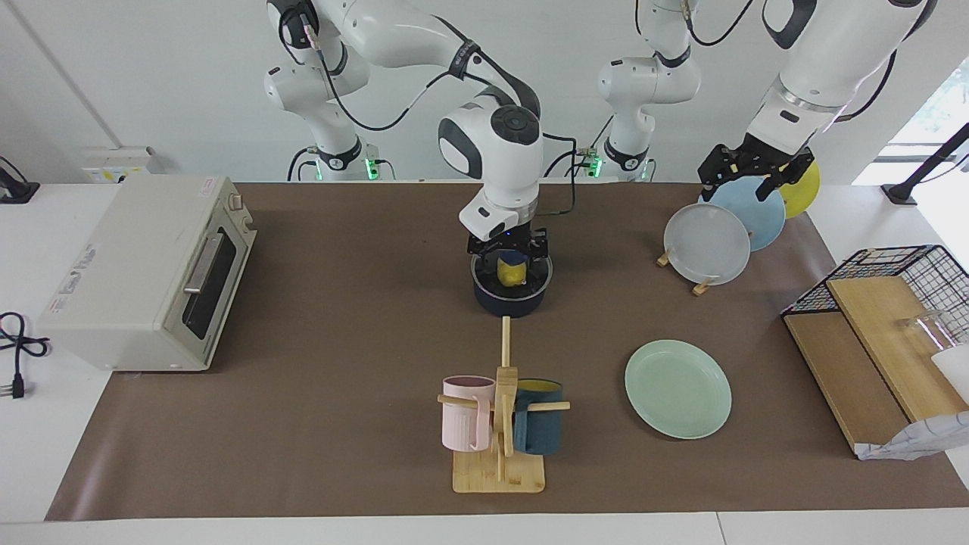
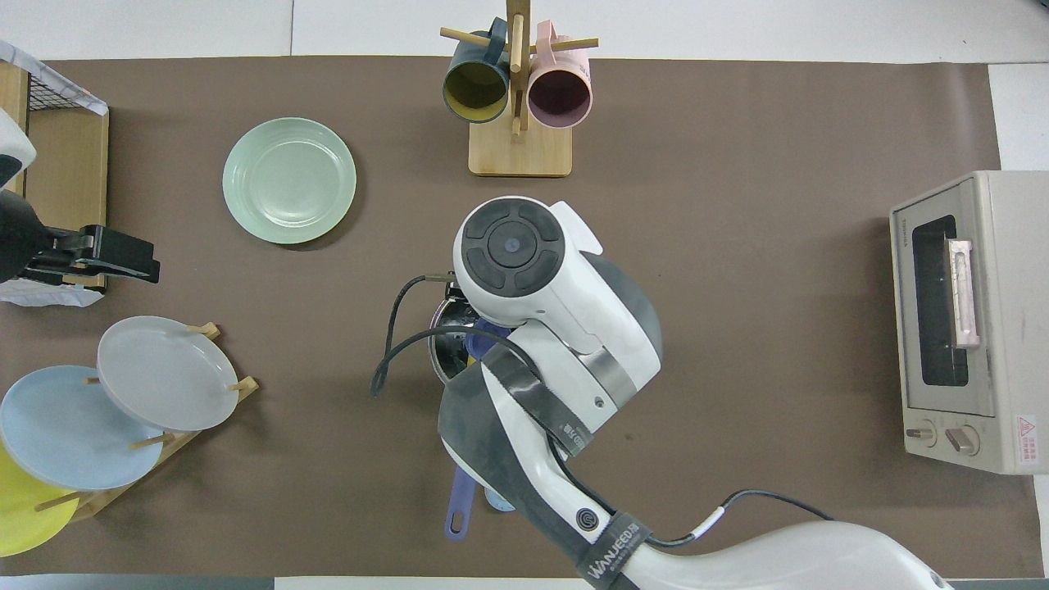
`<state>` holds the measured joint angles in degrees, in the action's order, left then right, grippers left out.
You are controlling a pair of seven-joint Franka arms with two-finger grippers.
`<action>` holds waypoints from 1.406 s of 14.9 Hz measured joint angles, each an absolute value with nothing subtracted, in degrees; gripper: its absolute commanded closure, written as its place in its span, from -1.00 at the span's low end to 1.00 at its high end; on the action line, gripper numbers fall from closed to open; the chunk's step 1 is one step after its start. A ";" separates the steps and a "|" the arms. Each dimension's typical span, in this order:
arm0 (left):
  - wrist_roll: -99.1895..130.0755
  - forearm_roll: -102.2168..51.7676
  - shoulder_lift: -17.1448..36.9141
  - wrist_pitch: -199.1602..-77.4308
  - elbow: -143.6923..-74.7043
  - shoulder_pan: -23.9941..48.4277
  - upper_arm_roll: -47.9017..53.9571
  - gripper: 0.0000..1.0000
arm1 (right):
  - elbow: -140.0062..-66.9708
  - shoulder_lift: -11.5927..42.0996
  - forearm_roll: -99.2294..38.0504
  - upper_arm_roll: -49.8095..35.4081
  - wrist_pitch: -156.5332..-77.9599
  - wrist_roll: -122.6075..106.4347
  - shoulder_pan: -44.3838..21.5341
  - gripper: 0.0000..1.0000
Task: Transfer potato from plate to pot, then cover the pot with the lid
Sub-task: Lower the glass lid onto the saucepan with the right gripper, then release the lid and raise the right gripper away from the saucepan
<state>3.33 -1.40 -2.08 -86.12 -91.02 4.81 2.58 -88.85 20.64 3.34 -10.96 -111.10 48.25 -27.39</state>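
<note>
Most of the pot [image 2: 443, 354] hides from you under the right arm overhead; only its handle and the left side of its bowl poke out. Facing view: right gripper [image 1: 509, 257] low over the pot, fingers apart above the lid, with the glossy yellow potato [image 1: 512, 272] inside. Left gripper [image 1: 753, 172] open, waiting near the racked plates [image 1: 706, 244]. Mint plate [image 1: 678, 388] bare.
</note>
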 measured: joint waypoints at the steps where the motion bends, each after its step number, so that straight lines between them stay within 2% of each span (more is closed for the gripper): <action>1: 3.33 -1.40 -2.08 -86.12 -91.02 4.81 2.58 -1.00 | -88.19 19.57 3.35 -10.95 -109.74 48.24 -26.26 -1.00; 7: 3.33 -1.40 -2.08 -86.12 -91.02 4.81 2.57 -1.00 | -82.05 15.00 3.39 -10.39 -95.89 34.21 -17.83 -1.00; 11: 3.33 -1.40 -2.08 -86.12 -91.02 4.81 2.57 -1.00 | -81.68 10.52 3.39 -3.15 -89.05 19.64 -15.66 -1.00; 16: 3.33 -1.40 -2.08 -86.12 -91.02 4.81 2.57 -1.00 | -82.17 9.95 3.37 7.98 -87.67 4.75 -15.27 -1.00; 21: 3.33 -1.40 -2.08 -86.12 -91.03 4.81 2.57 -1.00 | -83.10 9.43 3.37 10.19 -85.98 0.89 -13.56 -1.00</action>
<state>3.33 -1.40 -2.08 -86.12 -91.03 4.81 2.57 -83.10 9.43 3.37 10.19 -85.98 0.89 -13.56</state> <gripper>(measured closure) 0.000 0.000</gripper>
